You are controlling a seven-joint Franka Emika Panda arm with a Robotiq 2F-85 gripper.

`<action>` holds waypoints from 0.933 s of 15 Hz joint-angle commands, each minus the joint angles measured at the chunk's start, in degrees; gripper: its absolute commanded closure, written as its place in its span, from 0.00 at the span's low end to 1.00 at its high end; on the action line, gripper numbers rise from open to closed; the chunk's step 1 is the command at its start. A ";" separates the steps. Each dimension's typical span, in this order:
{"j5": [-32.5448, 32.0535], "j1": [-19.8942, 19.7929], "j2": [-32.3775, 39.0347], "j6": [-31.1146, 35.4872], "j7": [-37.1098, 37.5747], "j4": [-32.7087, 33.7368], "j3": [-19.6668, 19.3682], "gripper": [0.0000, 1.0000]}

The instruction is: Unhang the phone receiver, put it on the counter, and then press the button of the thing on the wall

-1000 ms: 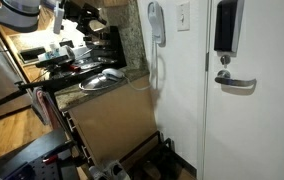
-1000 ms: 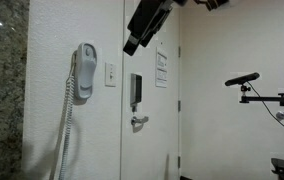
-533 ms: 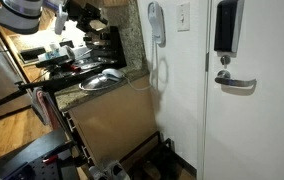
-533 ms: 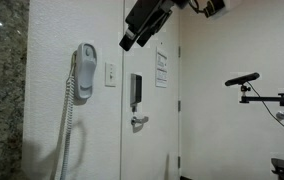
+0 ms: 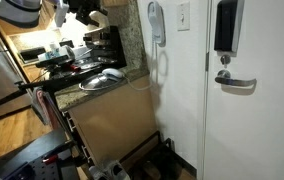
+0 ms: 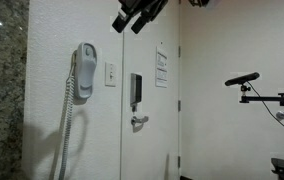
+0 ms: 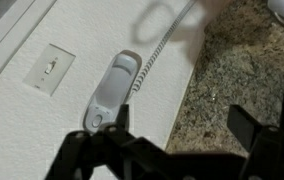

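The phone [image 6: 85,72] hangs upright on its cradle on the white wall. Its coiled cord [image 6: 67,130] drops straight down along the edge of the granite [image 6: 2,100] panel to the left. A switch [image 6: 110,74] sits just beside the phone on its right. Farther right is the door [image 6: 150,140], with a black box [image 6: 136,92] above the handle [image 6: 139,122] and a paper sign [image 6: 161,68] next to the frame.

The gripper [image 6: 134,14] is high up near the ceiling line, above and to the right of the phone. It is well apart from the phone and touches nothing.

In the wrist view the jaws are spread wide and empty. The dark fingers [image 7: 104,135] frame the lower edge of that view, the phone lies just beyond the left one, and the cord runs off toward the granite.

In an exterior view the counter [image 5: 130,78] lies to the left of the phone and lower down. It is crowded with pans [image 5: 100,79] and dark cookware, and the cord hangs down past its right end. A stand [image 6: 250,85] with a small camera is off to the far right of the room.
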 commanded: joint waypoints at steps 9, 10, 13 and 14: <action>1.85 0.06 15.92 15.80 0.31 2.33 -5.35 0.00; 1.71 0.02 17.15 15.75 0.19 2.71 -5.23 0.00; 2.07 -1.21 18.37 13.83 1.18 4.24 -4.13 0.27; 2.47 -1.92 17.93 12.76 1.89 4.61 -3.65 0.30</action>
